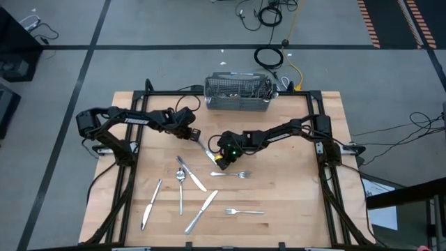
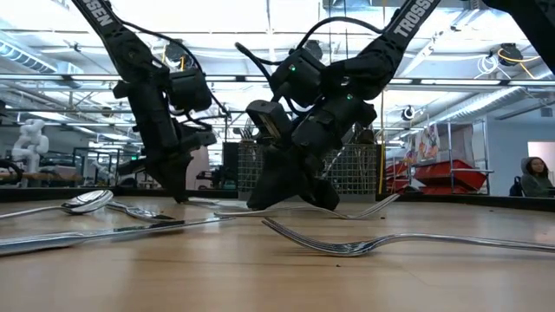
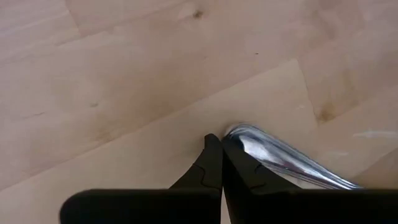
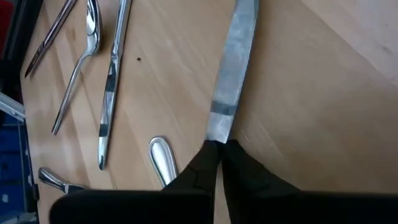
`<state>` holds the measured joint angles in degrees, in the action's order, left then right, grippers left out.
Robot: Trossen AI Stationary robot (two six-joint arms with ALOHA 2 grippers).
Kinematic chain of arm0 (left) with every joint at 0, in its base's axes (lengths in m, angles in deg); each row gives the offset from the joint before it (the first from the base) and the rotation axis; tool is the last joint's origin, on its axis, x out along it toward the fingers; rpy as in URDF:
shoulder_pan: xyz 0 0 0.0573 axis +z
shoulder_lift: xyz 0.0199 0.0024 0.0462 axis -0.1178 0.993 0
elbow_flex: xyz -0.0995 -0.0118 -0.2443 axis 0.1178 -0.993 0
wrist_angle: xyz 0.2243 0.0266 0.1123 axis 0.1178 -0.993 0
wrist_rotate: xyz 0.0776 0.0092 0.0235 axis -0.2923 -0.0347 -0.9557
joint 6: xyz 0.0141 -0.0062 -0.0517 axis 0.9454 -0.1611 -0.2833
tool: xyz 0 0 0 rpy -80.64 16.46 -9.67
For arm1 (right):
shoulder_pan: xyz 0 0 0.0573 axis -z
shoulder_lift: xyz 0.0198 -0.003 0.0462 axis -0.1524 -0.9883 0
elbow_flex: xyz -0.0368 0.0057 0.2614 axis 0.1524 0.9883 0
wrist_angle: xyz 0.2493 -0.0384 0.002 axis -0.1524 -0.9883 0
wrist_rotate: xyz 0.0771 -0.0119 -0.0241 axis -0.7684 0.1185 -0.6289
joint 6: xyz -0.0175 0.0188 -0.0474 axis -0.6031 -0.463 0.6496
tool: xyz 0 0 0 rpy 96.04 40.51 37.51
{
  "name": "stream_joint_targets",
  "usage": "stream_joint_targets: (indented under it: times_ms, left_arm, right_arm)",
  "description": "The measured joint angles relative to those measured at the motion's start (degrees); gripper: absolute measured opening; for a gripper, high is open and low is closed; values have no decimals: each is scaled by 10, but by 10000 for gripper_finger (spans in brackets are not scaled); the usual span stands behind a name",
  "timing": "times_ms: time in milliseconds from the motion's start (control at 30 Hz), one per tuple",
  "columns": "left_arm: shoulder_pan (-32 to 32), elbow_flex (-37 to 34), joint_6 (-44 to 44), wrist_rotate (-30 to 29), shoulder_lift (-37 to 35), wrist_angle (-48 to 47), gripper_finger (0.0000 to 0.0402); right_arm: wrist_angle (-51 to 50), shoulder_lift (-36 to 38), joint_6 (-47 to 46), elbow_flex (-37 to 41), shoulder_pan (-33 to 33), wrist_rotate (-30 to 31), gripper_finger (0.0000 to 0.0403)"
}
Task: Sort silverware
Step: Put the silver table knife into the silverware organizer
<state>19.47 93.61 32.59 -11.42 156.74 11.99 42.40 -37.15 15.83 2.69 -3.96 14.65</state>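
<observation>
Several pieces of silverware lie flat on the wooden table. One table knife [image 1: 203, 148] lies slantwise between my two grippers. My left gripper [image 1: 189, 134] is shut at the knife's shiny rounded end [image 3: 249, 134], toward the far left. My right gripper [image 1: 221, 160] is shut at its other end [image 4: 219, 127]. A fork [image 1: 233, 174] lies just near of the right gripper, its handle end [image 4: 160, 155] beside the fingers. A spoon [image 1: 180, 183] and a second knife [image 1: 193, 176] lie farther toward the near edge. My left gripper stands with shut fingers pointing steeply down at the knife's rounded end [image 3: 239, 132]. That end lies against the outer side of one fingertip [image 3: 229, 149] and runs on behind that finger. The knife is flat on the table. My right gripper comes slanting down from the table's right, its fingers in line with the knife. The shut fingertips [image 4: 208, 155] meet the knife's near end [image 4: 217, 135], with no gap between them. Whether any metal is between them, I cannot tell. The knife lies flat on the wood.
A grey wire-mesh basket [image 1: 237, 94] stands at the table's far edge, behind both arms. Two more knives [image 1: 151, 203] [image 1: 201, 211] and a fork [image 1: 244, 210] lie toward the near edge. A person sits in the room beyond [image 2: 535, 178].
</observation>
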Motion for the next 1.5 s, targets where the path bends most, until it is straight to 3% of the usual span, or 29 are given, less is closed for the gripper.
stream_joint_targets:
  times_ms: [300,533,900,1100,1500]
  left_arm:
    - [0,3,9,0,-4,18,8]
    - [0,30,96,72,-47,-11,41]
    - [-2,67,270,82,-131,0,65]
    - [-15,90,424,151,-117,22,66]
    - [-20,125,487,115,-34,25,66]
  right_arm:
    - [-7,3,4,1,1,-10,1]
    - [-45,4,15,-1,0,-10,0]
    - [-170,65,58,2,4,62,0]
    - [-272,100,106,-4,8,93,1]
    - [-441,129,197,-114,8,156,1]
